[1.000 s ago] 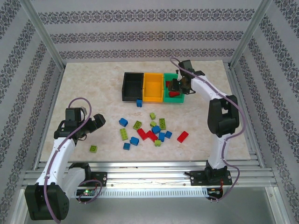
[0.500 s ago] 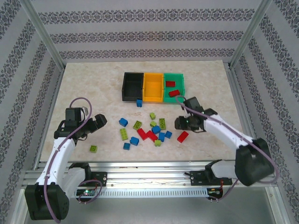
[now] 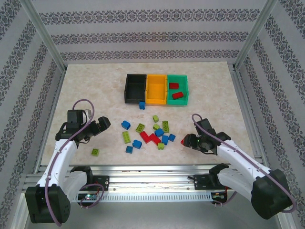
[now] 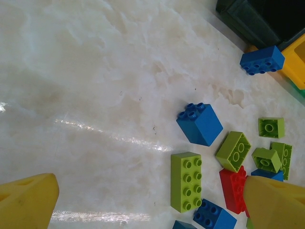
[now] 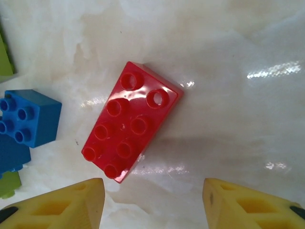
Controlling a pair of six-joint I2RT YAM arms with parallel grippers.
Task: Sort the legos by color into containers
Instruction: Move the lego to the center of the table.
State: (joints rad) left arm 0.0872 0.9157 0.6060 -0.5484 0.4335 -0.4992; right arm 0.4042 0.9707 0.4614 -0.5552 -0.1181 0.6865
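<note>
Right gripper point(image 5: 150, 193) moved from green bin point(image 3: 177, 76) to red lego point(image 5: 131, 128) near table point(image 3: 95, 86) front edge, fingers part open just short of it, grab next; left gripper point(image 3: 101, 125) spread, idle.

We note three bins in row at far centre of table point(image 3: 86, 95): left bin point(image 3: 135, 88), middle bin point(image 3: 156, 89), right bin point(image 3: 177, 89), walls side by side; rear brick point(image 3: 174, 86) and front brick point(image 3: 177, 95) inside right bin; single brick point(image 3: 142, 105) on table just before left and middle bins; brick cluster point(image 3: 152, 133) mid-table, nearer us than bins; stray brick point(image 3: 96, 151) left of cluster, near front edge; left gripper point(image 3: 101, 124) between stray brick and cluster, slightly further back; right gripper point(image 3: 189, 141) right of cluster; eight-stud brick point(image 5: 131, 128) flat on table just ahead of its fingertips.
</note>
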